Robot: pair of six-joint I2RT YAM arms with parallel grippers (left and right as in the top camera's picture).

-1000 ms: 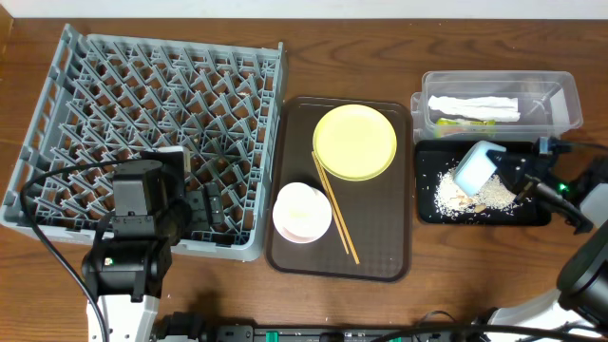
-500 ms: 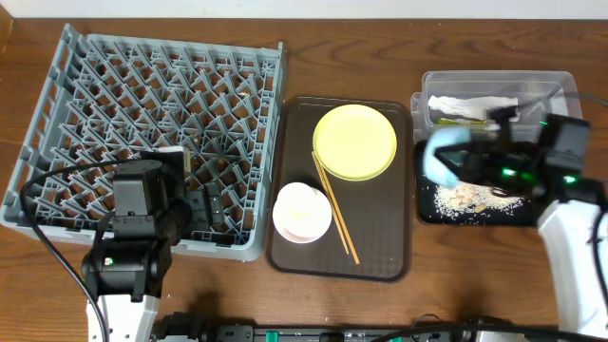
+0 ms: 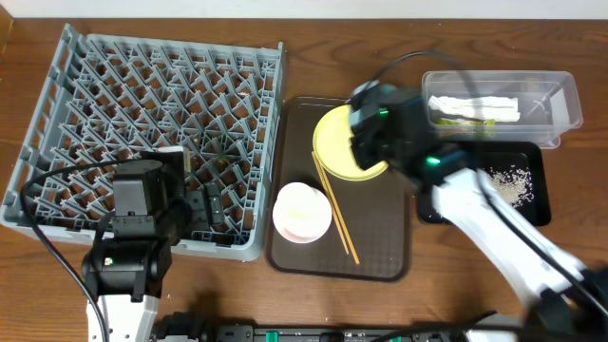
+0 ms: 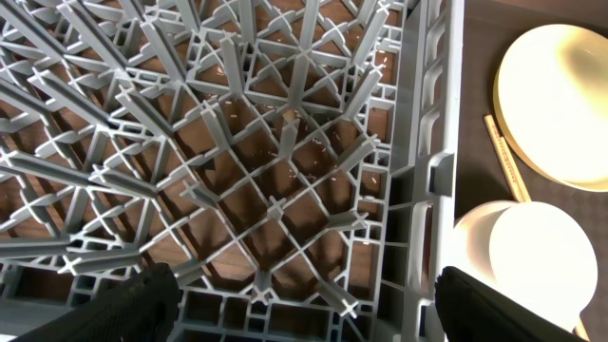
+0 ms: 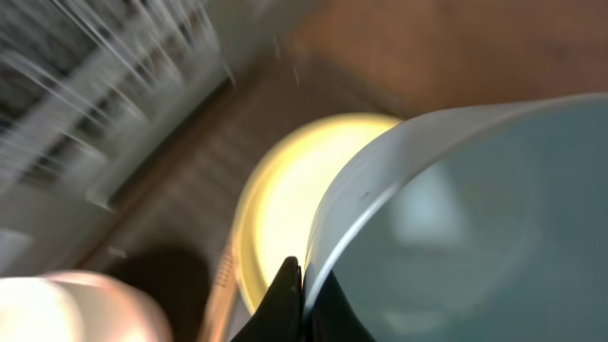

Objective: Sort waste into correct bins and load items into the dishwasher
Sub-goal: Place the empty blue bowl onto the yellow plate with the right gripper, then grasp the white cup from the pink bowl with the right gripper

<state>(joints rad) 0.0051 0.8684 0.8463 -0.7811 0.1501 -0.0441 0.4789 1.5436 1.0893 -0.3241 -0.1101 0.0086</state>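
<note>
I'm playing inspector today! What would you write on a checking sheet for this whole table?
Surface: brown wooden table, crowded side to side.
Job's things: dish rack holds no dishes that show; yellow plate, white bowl and chopsticks on the serving tray; napkin and wrapper in the clear tub; crumbs in the black tray.
Clutter: nothing seen.
Grippers: left gripper open above the rack; right gripper shut on the light blue bowl's rim, over the plate.
Cables: black cable draped over the rack's front left corner.
Surroundings: nothing seen.
</note>
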